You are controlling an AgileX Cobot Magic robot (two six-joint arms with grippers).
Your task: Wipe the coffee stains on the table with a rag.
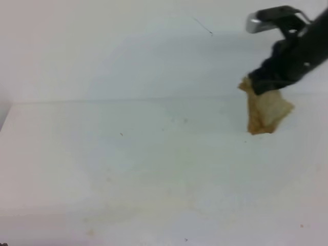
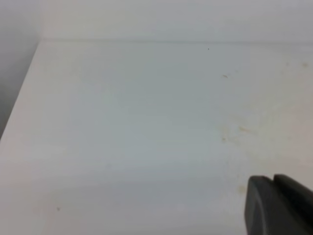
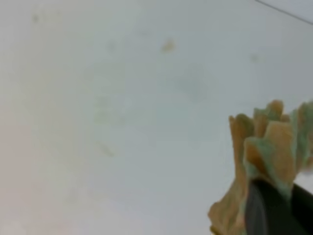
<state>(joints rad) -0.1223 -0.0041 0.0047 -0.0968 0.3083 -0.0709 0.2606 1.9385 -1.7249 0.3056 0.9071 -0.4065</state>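
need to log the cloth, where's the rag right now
In the exterior high view the rag hangs at the right, pinched in the shut right gripper above the back of the table.

plain white wall (image 1: pixel 128 46) behind, thin dark line (image 1: pixel 202 24) on it, soft even light.

The right gripper (image 1: pixel 266 84) is black & chunky, w/ a shiny silver-grey bar at its 12 o'clock. Left gripper (image 2: pixel 279 205): a dark grey rounded block.
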